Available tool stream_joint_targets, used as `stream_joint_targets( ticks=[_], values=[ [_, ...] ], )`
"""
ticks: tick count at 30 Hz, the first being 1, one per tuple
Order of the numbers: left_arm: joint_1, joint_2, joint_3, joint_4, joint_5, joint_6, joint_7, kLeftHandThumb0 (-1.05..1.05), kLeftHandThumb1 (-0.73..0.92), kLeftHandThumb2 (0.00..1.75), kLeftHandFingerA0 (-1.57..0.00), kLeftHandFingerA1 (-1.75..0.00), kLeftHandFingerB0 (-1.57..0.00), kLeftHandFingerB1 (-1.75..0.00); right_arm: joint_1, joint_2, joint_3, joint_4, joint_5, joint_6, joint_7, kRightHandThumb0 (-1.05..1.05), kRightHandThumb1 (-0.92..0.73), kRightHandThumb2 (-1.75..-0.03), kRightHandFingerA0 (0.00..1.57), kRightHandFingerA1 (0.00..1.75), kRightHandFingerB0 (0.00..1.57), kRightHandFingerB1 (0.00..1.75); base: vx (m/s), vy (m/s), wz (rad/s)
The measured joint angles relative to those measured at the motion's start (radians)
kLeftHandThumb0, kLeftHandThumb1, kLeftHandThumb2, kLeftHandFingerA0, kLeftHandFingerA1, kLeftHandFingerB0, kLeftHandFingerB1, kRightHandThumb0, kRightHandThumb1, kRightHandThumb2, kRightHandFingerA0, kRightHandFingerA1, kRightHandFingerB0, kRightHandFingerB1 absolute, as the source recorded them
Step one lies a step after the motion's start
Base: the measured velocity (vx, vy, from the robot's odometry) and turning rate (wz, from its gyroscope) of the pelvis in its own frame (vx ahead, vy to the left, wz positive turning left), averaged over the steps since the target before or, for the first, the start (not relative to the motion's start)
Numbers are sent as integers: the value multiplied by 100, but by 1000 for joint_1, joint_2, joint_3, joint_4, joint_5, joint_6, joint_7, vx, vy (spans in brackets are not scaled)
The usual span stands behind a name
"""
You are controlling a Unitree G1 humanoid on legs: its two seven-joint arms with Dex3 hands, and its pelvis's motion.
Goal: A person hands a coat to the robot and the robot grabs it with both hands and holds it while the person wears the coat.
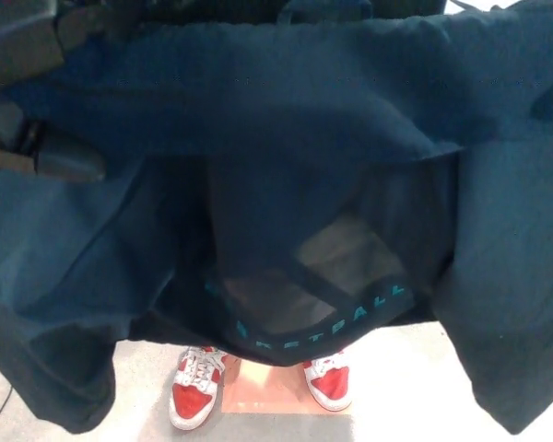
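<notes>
Teal capital letters run along the dark hem band (323, 324) of the coat (286, 110), below the mesh panel's lower edge. The legible portion reads "KETBALL"; the leading letters are folded into shadow and cannot be read. No other text is legible.

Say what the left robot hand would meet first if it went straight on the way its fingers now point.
The left robot hand points toward picture right, and its fingertip already lies against the dark blue coat, so the coat's fabric comes first. Depth is unclear, so how far it is pressed in cannot be told.
</notes>
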Motion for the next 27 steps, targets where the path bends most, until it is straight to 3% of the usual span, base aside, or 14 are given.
stream_joint_targets(
  ticks=[5,6,8,9,10,11,12,13,14,20,21,24,25,27],
  values=[
    [-8,12,-33,-4,-1,34,-71,-93,59,98,-6,-22,-12,-9,-53,6,81,25,0,43,87,-86,-62,-63,9,34,0,22,0,0,0],
    [-9,14,-37,-5,-1,40,-85,-92,71,62,-6,-27,0,-24,-64,7,96,30,0,51,105,-87,-54,-92,6,36,9,7,0,0,0],
    [-12,18,-47,-7,-3,53,-113,-86,55,97,-6,-25,-7,-16,-88,11,130,39,0,69,144,-87,-63,-60,14,36,0,22,0,0,0],
    [-13,19,-50,-7,-3,59,-126,-91,70,62,-6,-27,-2,-24,-101,13,146,45,0,78,162,-84,-50,-89,13,47,3,14,0,0,0],
    [-14,19,-53,-7,-4,65,-139,-86,55,97,-6,-27,-7,-18,-114,16,160,51,0,86,181,-87,-64,-59,19,37,1,22,0,0,0],
    [-15,19,-55,-7,-5,69,-150,-86,55,97,-6,-27,-7,-18,-126,19,174,56,-1,92,197,-87,-64,-59,19,37,1,22,0,0,0],
    [-16,19,-56,-7,-7,74,-158,-84,54,97,-4,-31,-4,-20,-134,21,183,60,-1,97,208,-90,-56,-94,4,38,14,9,0,0,0],
    [-16,20,-59,-8,-9,79,-170,-90,70,62,-16,-30,-7,-23,-146,24,196,66,-1,105,227,-88,-55,-93,6,43,13,13,0,0,0],
    [-16,20,-62,-8,-14,87,-185,-92,58,92,-13,-40,-8,-24,-159,29,213,72,-1,115,251,-85,-50,-88,24,50,5,20,0,0,0],
    [-16,20,-74,-12,-26,121,-244,-92,57,95,-34,-47,-9,-33,-229,49,289,106,-6,157,353,-86,-50,-88,33,49,9,35,0,0,0],
    [-16,20,-75,-13,-27,126,-251,-91,71,62,-49,-40,-21,-28,-238,52,300,110,-7,163,367,-87,-51,-86,32,45,24,39,0,0,0],
    [-15,20,-80,-17,-31,152,-285,-91,72,63,-56,-42,-24,-29,-266,63,328,116,-11,187,420,-89,-61,-62,44,38,36,33,0,0,0],
    [-15,20,-82,-17,-32,161,-297,-89,71,63,-73,-46,-28,-30,-270,68,334,117,-12,193,436,-84,-68,-62,77,46,65,42,0,0,0],
    [-11,19,-84,-17,-35,180,-322,-89,71,62,-85,-49,-32,-31,-266,80,328,113,-16,195,454,-80,-71,-63,92,49,80,47,0,0,0]
  ],
)
